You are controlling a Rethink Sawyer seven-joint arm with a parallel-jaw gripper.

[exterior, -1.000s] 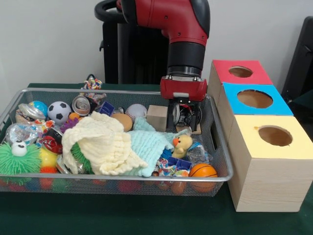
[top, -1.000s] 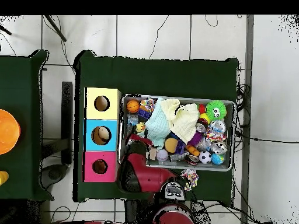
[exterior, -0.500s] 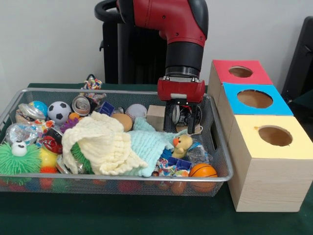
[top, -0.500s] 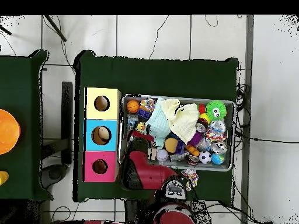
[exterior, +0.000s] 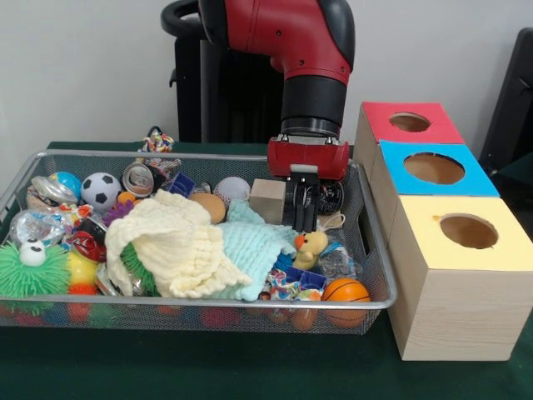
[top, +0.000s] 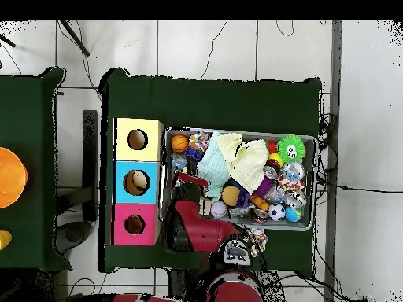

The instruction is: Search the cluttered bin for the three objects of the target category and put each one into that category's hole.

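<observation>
The silver wire-mesh bin (exterior: 166, 300) sits on the green table just beside the row of three wooden boxes, and it is packed. I don't know the target category from here, so I treat every toy in it as a candidate. The gripper (exterior: 306, 218) hangs low in the bin's corner nearest the boxes. It is between the tan wooden cube (exterior: 267, 200) and a dark round thing (exterior: 331, 197), just above the small yellow plush duck (exterior: 311, 247). I cannot tell whether the gripper is wide, narrow or carrying anything; the front view shows it edge-on and the arm hides it from overhead.

Before any lift I would confirm a grasp, since a half-caught item could drop back into the clutter. The pale blue cloth (exterior: 254, 242) and the cream knitted cloth (exterior: 166, 242) cover much of the middle, so I expect hidden pieces there and risk snagging fabric. I would rise straight up, clear of the mesh wall, then cross to the red-topped box (exterior: 379, 117), blue-topped box (exterior: 479, 179) or yellow-topped box (exterior: 429, 242). The blue one possibly holds something already.
</observation>
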